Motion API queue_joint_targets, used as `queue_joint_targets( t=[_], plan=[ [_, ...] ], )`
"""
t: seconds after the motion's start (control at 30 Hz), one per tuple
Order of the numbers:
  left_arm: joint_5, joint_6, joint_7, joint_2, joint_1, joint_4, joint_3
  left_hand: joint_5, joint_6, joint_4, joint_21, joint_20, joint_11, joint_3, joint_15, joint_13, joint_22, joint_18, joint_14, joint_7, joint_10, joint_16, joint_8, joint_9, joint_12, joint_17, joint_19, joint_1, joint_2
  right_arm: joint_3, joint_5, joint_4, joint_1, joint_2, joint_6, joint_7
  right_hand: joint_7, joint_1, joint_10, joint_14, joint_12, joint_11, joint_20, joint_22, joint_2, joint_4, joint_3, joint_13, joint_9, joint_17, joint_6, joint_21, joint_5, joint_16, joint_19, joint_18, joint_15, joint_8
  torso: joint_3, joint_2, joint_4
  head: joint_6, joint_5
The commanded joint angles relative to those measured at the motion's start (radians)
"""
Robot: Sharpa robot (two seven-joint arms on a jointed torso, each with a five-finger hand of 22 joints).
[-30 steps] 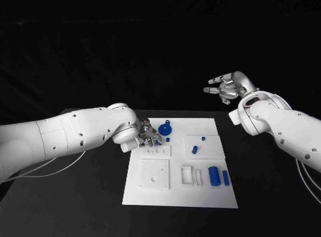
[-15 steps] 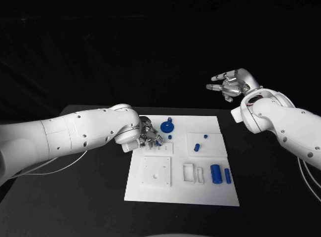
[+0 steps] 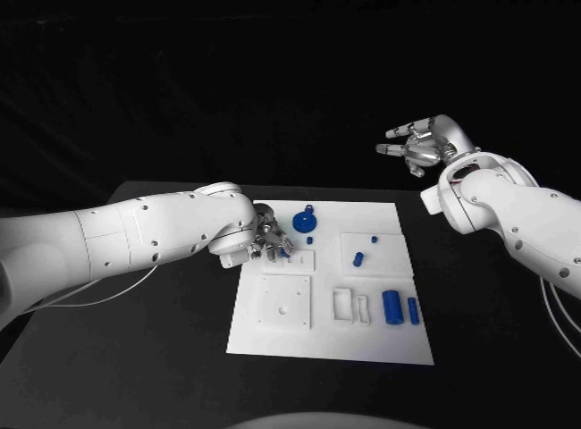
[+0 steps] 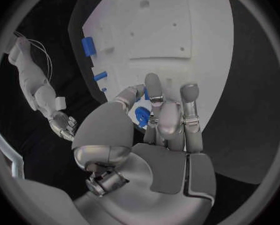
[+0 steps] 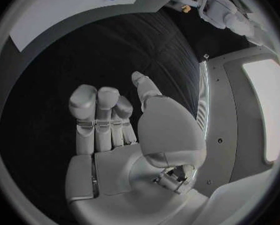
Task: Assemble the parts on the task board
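While your left hand (image 3: 263, 243) sits low over the far left part of the task board (image 3: 329, 349), its fingers (image 4: 154, 92) are curled together around a small blue part (image 4: 142, 116), which the left wrist view shows pinched between thumb and fingertips; how firmly it is held you cannot tell. Just beyond that hand on the board lies the round blue part (image 3: 305, 221) with its short stem pointing away from you, and a tiny blue peg (image 3: 310, 239) stands close beside the fingers. Further toward the board's right half you have a short blue pin (image 3: 357, 259) lying slightly tilted, then nearer you the blue cylinder (image 3: 391, 306) and a slimmer blue bar (image 3: 413, 310), both with their long axes running from you toward the far edge, side by side. The left hand is plainly the nearer one to the round blue part. Your right hand (image 3: 422, 143) hangs raised well beyond the board's far right corner, past the black bench's far edge, fingers loosely spread and holding nothing. Judging from this, the coming move turns on seating the pinched piece into the board directly beneath the left fingers, so watch its alignment there.
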Motion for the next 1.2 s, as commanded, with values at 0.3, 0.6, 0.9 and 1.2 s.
queue_joint_targets(
  t=[0.3, 0.6, 0.9, 1.2],
  plan=[
    [-0.015, 0.010, 0.001, 0.005, -0.003, 0.003, 0.000, 0.006, 0.084, -0.096, -0.011, 0.007, -0.001, 0.097, 0.002, -0.006, 0.007, 0.002, 0.002, -0.075, 0.049, 0.004, 0.002, 0.199, 0.009, -0.001, 0.001, 0.006, 0.007, 0.001, -0.004, -0.002, 0.000, 0.006, 0.014, -0.010, 0.001, -0.001, -0.007, 0.003, 0.000, -0.002, -0.005, 0.069, 0.019, -0.036, 0.032, -0.001, 0.000, 0.004, 0.000, -0.007, -0.017, -0.005, 0.058, 0.005, -0.001, 0.002, 0.0005, 0.000, -0.0007, -0.003, 0.011],
    [-0.012, 0.021, -0.001, 0.008, -0.003, 0.009, 0.000, 0.007, 0.084, -0.095, -0.015, 0.006, -0.001, 0.097, 0.002, -0.008, 0.012, 0.002, 0.002, -0.075, 0.049, 0.005, 0.003, 0.200, 0.012, 0.000, 0.003, 0.006, 0.007, 0.001, -0.010, -0.004, 0.000, 0.008, 0.014, -0.018, 0.001, -0.003, -0.006, 0.004, 0.002, -0.002, -0.005, 0.070, 0.019, -0.040, 0.035, 0.000, 0.000, 0.004, 0.001, -0.007, -0.017, -0.005, 0.058, 0.005, -0.001, 0.002, 0.0006, 0.000, -0.0007, -0.004, 0.007],
    [-0.005, 0.032, -0.003, 0.008, -0.003, 0.012, 0.000, 0.009, 0.084, -0.095, -0.017, 0.006, -0.001, 0.098, 0.002, -0.010, 0.016, 0.001, 0.002, -0.075, 0.049, 0.006, 0.003, 0.201, 0.013, 0.001, 0.005, 0.006, 0.006, 0.001, -0.010, -0.007, 0.000, 0.010, 0.017, -0.020, 0.001, -0.003, -0.007, 0.003, 0.001, -0.003, -0.005, 0.071, 0.019, -0.043, 0.038, 0.000, 0.000, 0.004, 0.002, -0.006, -0.018, -0.006, 0.058, 0.005, -0.001, 0.002, 0.0006, 0.000, -0.0005, -0.006, 0.007],
    [-0.007, 0.031, -0.005, 0.006, -0.003, 0.015, 0.000, 0.012, 0.084, -0.096, -0.021, 0.006, -0.001, 0.099, 0.002, -0.011, 0.020, 0.001, 0.002, -0.075, 0.049, 0.006, 0.004, 0.202, 0.013, 0.000, 0.006, 0.005, 0.007, 0.000, -0.012, -0.014, 0.000, 0.016, 0.024, -0.030, 0.001, -0.009, -0.007, 0.003, 0.001, -0.002, -0.005, 0.071, 0.023, -0.045, 0.042, -0.001, 0.000, 0.005, 0.002, -0.009, -0.023, -0.006, 0.058, 0.006, -0.001, 0.002, 0.0005, 0.000, -0.0011, -0.012, -0.001]
  ],
)
